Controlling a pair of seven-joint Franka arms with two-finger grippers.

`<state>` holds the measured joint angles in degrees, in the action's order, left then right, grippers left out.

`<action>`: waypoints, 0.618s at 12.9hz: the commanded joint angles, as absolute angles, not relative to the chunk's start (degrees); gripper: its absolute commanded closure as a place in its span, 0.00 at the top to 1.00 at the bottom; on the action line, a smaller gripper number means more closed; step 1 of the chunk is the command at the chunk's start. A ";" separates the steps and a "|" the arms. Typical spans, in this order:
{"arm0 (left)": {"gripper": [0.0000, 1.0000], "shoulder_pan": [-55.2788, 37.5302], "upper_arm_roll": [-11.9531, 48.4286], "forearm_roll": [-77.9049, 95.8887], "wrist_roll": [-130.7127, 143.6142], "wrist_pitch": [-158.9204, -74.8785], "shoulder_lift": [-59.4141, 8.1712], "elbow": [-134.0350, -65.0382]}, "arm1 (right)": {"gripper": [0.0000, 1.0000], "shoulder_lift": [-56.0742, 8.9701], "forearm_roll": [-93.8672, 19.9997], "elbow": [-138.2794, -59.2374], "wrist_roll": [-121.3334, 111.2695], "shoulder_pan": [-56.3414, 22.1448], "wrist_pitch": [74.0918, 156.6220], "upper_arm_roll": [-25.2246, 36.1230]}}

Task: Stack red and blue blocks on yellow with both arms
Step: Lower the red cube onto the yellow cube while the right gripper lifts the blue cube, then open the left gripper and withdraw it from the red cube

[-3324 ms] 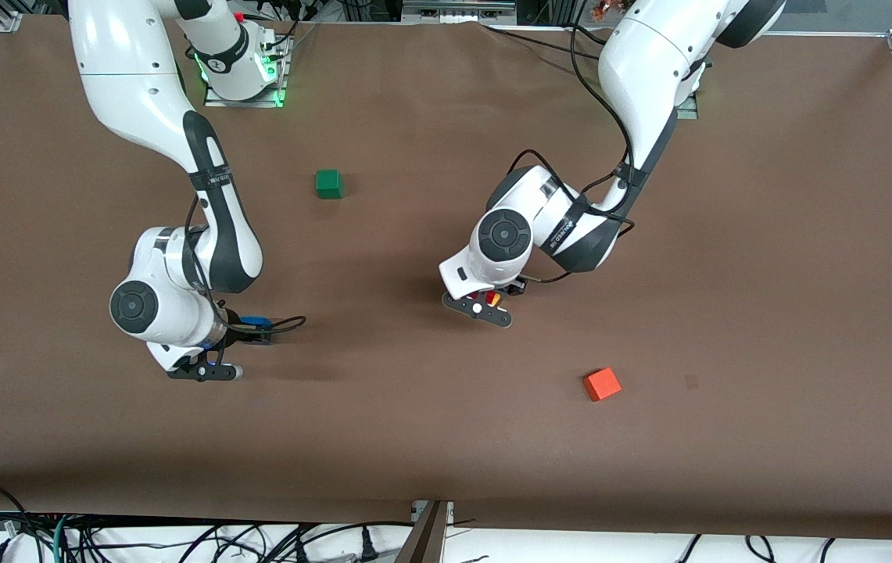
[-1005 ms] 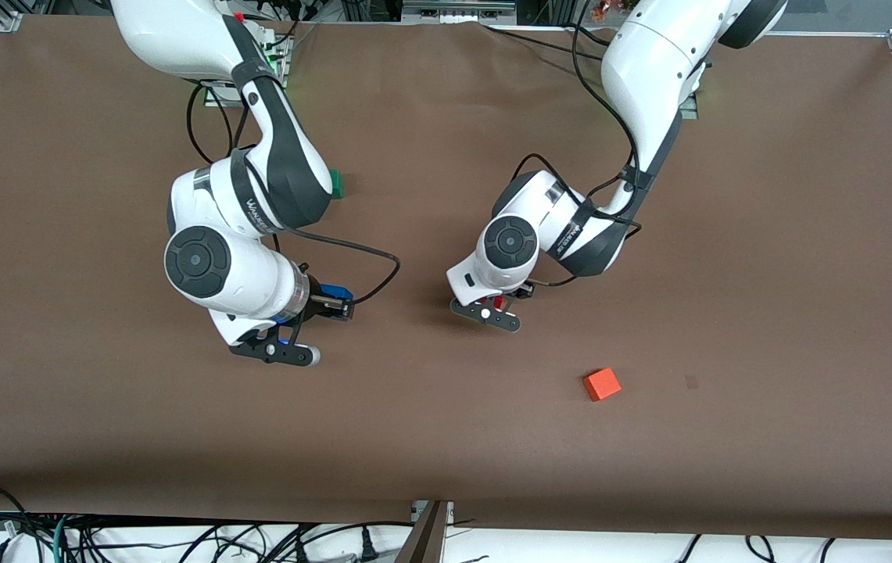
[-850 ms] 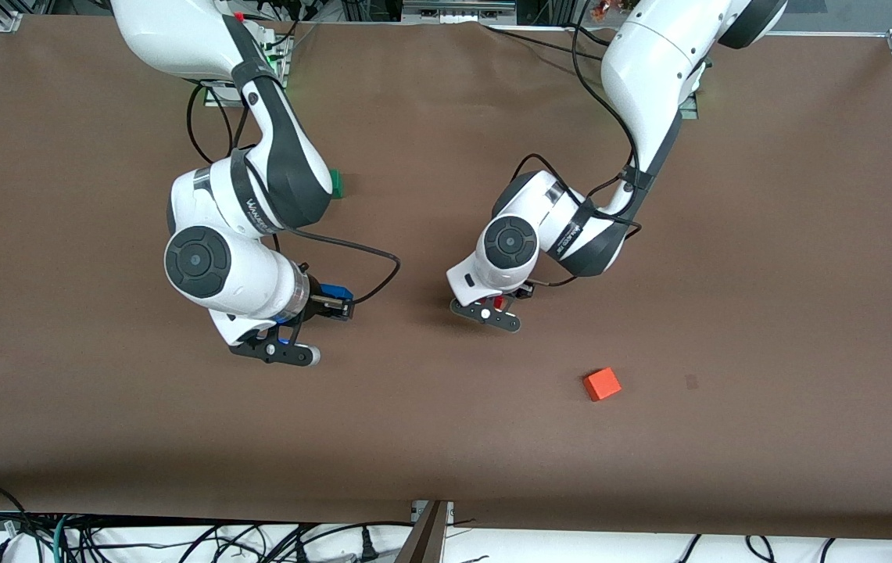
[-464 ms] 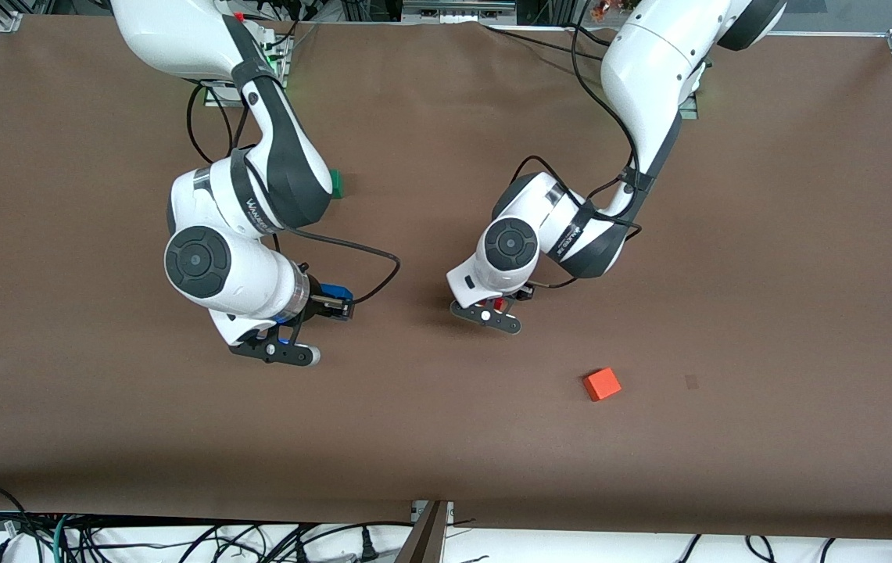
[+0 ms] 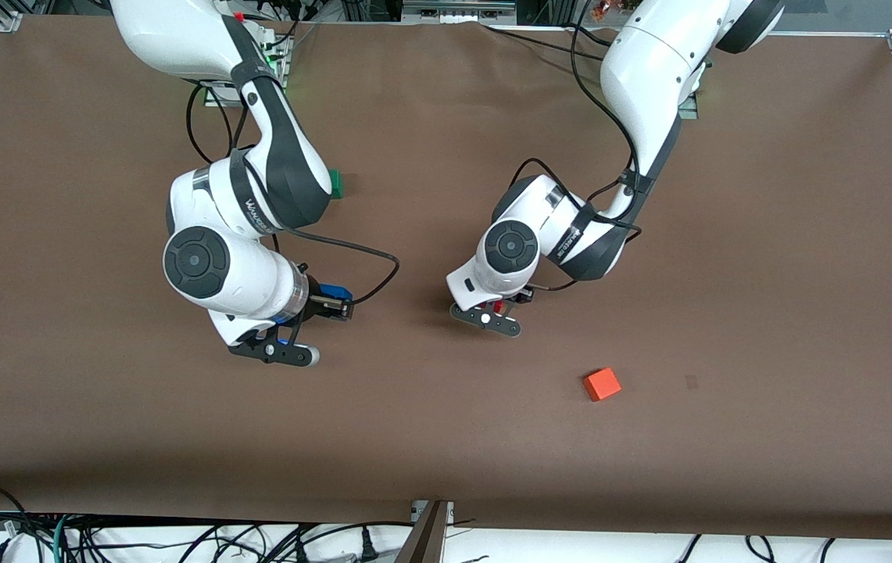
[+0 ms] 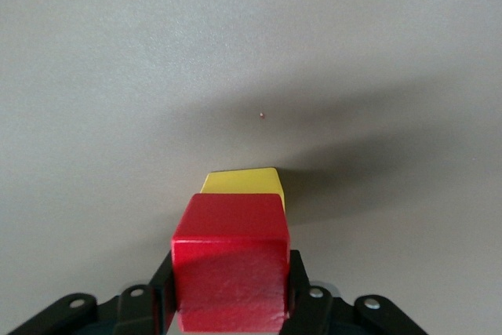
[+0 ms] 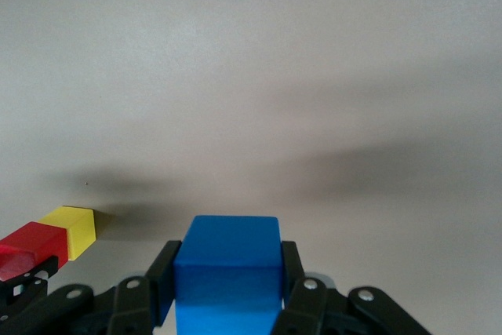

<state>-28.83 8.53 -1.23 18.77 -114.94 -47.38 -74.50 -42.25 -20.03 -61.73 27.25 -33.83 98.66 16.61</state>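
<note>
My left gripper is shut on the red block, which also shows as a red sliver in the front view. It holds the block directly over the yellow cube; I cannot tell whether the two touch. The yellow cube is hidden under the left hand in the front view but shows in the right wrist view beside the red block. My right gripper is shut on the blue block, held above the table toward the right arm's end, apart from the stack.
An orange cube lies nearer to the front camera than the stack, toward the left arm's end. A green cube lies farther from the camera, mostly hidden by the right arm. The brown table is bare around them.
The right arm carried the blue block toward the middle of the table and has since held still. The left gripper has shifted slightly with the red block over the yellow cube.
</note>
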 commanded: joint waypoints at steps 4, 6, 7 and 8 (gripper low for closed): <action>1.00 -28.74 7.91 0.00 19.07 -110.08 -47.12 -70.85 | 0.43 -41.75 -21.01 -60.91 27.95 -33.49 97.56 16.52; 1.00 -26.38 7.91 0.09 18.98 -98.93 -46.85 -62.45 | 0.44 -41.75 -21.01 -60.91 28.21 -33.66 97.73 16.44; 1.00 -25.41 7.91 0.00 18.90 -94.96 -46.85 -59.18 | 0.43 -41.75 -21.01 -60.91 28.47 -33.92 97.82 16.44; 1.00 -23.75 7.82 -0.44 18.98 -92.66 -46.76 -57.76 | 0.44 -41.75 -21.09 -60.91 30.30 -34.27 98.00 16.26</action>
